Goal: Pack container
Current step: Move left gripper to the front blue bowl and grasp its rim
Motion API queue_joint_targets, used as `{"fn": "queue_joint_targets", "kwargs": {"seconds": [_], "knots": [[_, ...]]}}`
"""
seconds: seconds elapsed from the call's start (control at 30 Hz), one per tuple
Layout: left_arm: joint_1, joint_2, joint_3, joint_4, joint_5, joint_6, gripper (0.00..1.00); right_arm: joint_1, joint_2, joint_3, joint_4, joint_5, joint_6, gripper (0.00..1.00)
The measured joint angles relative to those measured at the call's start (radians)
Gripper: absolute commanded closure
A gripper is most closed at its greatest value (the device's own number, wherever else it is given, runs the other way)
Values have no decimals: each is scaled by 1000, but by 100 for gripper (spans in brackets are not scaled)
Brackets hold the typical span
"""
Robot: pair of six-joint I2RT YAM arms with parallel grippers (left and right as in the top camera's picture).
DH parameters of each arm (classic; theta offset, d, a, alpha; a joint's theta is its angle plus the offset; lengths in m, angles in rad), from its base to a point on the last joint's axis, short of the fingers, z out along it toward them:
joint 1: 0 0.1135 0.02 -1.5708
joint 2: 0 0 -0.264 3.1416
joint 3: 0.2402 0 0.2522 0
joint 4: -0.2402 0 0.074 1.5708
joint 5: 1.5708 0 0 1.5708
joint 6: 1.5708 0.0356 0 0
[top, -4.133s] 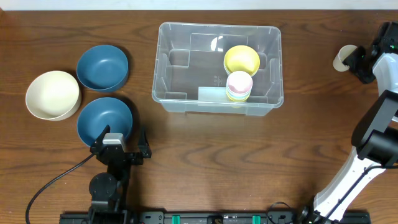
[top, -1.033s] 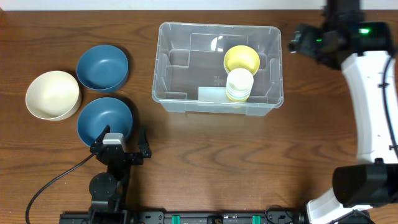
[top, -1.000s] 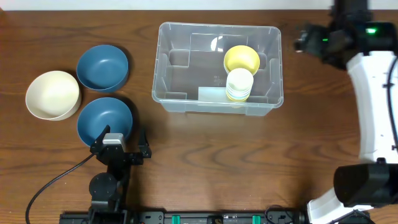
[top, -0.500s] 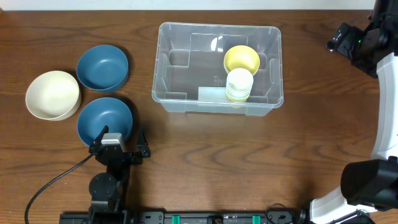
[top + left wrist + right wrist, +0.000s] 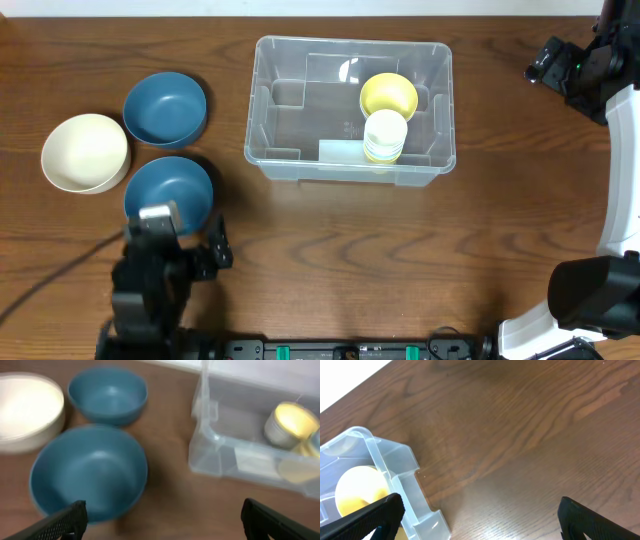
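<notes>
The clear container point(image 5: 300, 120) stands at the table's middle back. Inside it are a yellow bowl point(image 5: 389, 95) and a stack of cups point(image 5: 385, 137) with a cream cup on top. My left gripper point(image 5: 185, 245) hangs open just in front of the nearer blue bowl point(image 5: 168, 190), nothing between its fingers. In the left wrist view my left gripper point(image 5: 165, 525) looks over that blue bowl point(image 5: 90, 472) towards the container point(image 5: 215, 455). My right gripper point(image 5: 548, 62) is open and empty, right of the container. In its own view my right gripper point(image 5: 482, 520) is above bare wood beside the container's corner point(image 5: 395, 470).
A second blue bowl point(image 5: 165, 107) and a cream bowl point(image 5: 85, 151) sit at the left, close to the nearer blue one. The yellow bowl point(image 5: 357, 487) shows through the container wall in the right wrist view.
The right gripper left a cream cup on the stack, pulled away to the right, and then stopped. In the last half second the left arm has lifted and shifted a little left.
</notes>
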Motion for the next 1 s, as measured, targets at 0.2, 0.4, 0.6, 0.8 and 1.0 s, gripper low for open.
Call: {"fn": "queue_joint_targets", "kwargs": {"seconds": [0.2,0.4,0.6,0.8,1.0], "knots": [[0,370,154,-44,44,-21,2,0,0,0,0,1,0,1],[0,629,170,34,48,-21,2,0,0,0,0,0,0,1],[0,818,170,103,49,29,2,0,0,0,0,1,0,1],[0,959,170,141,-38,63,3,0,0,0,0,1,0,1],[0,1069,170,166,-91,72,53,0,0,0,0,1,0,1]]}}
